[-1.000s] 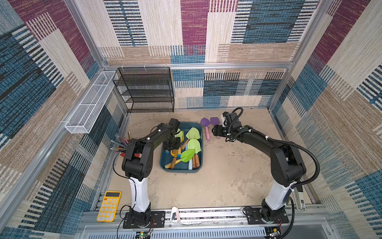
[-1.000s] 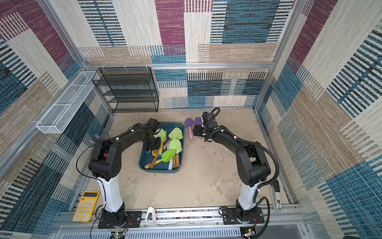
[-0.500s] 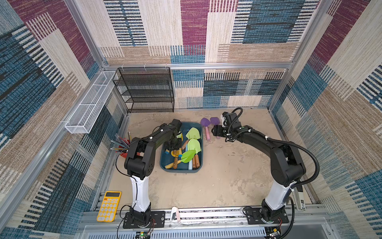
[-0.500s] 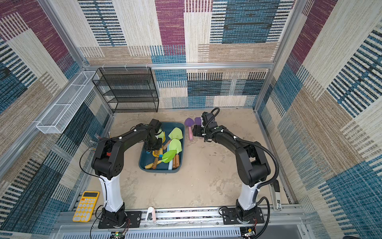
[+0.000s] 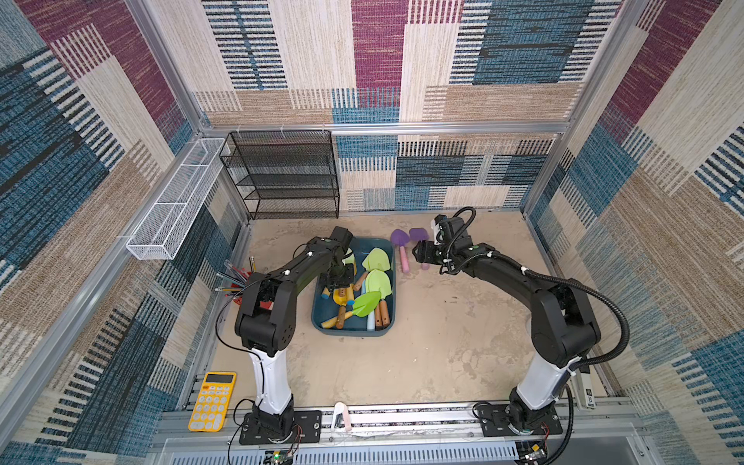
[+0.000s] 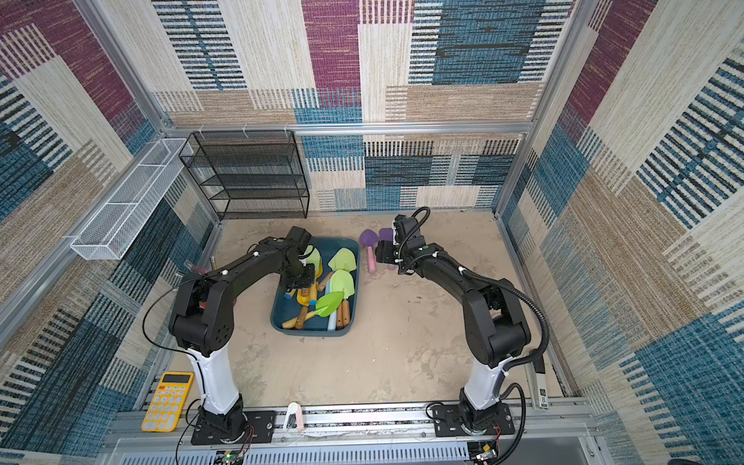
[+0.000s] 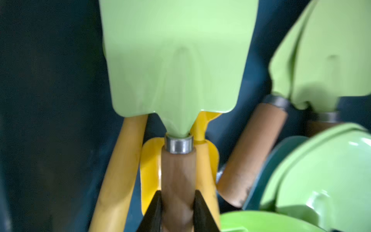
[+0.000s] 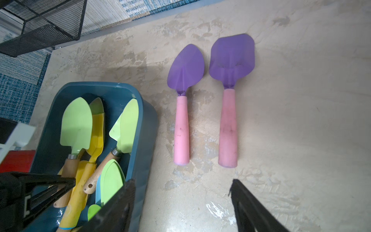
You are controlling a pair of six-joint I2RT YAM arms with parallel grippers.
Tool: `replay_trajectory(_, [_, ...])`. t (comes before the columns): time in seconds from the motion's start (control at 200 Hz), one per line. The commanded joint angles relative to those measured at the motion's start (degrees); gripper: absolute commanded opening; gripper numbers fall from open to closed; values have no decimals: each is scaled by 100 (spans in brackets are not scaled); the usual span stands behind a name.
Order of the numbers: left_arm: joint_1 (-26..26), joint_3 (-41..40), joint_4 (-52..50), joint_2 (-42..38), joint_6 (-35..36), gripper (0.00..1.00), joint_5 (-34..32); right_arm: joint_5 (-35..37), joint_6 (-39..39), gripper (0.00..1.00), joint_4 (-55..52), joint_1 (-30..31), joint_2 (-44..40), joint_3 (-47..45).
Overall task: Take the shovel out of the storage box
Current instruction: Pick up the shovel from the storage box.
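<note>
My left pincer (image 7: 178, 198) clamps a shovel (image 7: 176, 60) by its handle, crowded beside the box (image 5: 354, 332) wall. My right pincer (image 8: 181, 186) hangs wide open over free worktop (image 5: 443, 342).

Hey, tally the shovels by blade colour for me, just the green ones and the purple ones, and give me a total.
Green shovels, in the storage box: 6
Purple shovels, on the table beside the box: 2
Total: 8
Yellow shovels in the box overlap too much to count.
</note>
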Motion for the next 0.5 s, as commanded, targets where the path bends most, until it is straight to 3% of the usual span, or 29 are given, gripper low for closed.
replay_trajectory(0.0, [-3,-38,12,-222,-43,1,255,-52,42,76,114,15,-103,43])
replay_trajectory(0.17, [40,-225,164,-433,-101,1,761,-488,186,76,296,22,-187,-98])
replay_trajectory(0.496, [302,-1655,2554,-935,-1228,1,3589,-2927,1098,81,1963,39,-268,-954])
